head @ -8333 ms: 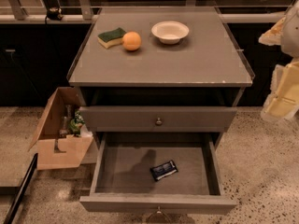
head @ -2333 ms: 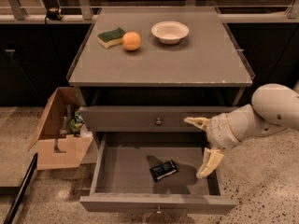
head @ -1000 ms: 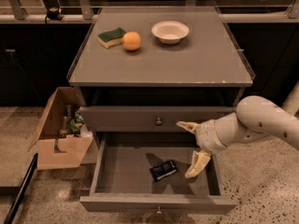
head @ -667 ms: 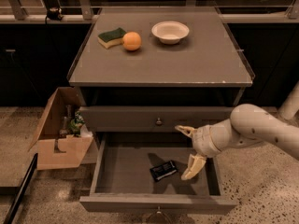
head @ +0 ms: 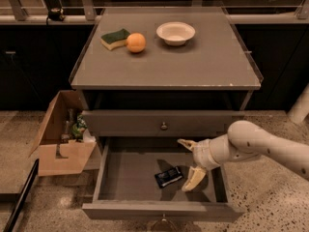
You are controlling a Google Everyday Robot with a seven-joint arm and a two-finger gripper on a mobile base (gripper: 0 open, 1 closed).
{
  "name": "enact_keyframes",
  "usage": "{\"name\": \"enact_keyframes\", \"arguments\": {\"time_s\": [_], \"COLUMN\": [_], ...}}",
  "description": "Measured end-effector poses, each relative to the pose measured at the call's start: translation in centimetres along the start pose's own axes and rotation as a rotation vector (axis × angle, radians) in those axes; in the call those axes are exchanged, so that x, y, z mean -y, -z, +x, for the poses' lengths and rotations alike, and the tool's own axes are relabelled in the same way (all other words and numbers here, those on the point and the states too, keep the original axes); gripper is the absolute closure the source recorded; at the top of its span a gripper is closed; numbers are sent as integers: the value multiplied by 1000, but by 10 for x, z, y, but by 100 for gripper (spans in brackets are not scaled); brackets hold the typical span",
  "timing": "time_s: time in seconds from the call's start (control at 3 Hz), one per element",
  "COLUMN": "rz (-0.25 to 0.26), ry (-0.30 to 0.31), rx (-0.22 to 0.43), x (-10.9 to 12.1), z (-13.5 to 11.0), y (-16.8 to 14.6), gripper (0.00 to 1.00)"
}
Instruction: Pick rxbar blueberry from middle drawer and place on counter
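Reach step. Hand (head: 189, 162) spread wide over the open drawer (head: 126, 170), just right of the bar (head: 168, 176), which lies near the middle of the drawer floor. Next: move left, lower, close on bar.

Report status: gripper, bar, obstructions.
Gripper open, over the open middle drawer, just right of the rxbar blueberry. Bar flat on drawer floor, not gripped. Nothing between gripper and bar.

Smooth white rounded arm (head: 260, 141), small dark speckles, cream-fingered gripper (head: 187, 164) spread above middle drawer (head: 130, 170)
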State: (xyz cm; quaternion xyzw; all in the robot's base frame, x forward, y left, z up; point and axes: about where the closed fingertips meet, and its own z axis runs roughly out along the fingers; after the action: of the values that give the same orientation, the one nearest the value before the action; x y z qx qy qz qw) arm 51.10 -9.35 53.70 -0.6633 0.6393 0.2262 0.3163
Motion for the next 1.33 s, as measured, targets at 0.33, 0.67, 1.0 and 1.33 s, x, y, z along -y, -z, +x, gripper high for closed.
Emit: {"name": "enact_keyframes", "arguments": {"time_s": [0.33,0.67,1.0,1.33], "rz": [-20,-20,-28,-25], "ry": [-41,-42,-38,-45], "rx": [6,7,28,42], "x": [-2,-2,-1,-1], "z": [18,18,24,34], "y": [-26,-27,-41,-53], "gripper": [0,0,0,0]}}
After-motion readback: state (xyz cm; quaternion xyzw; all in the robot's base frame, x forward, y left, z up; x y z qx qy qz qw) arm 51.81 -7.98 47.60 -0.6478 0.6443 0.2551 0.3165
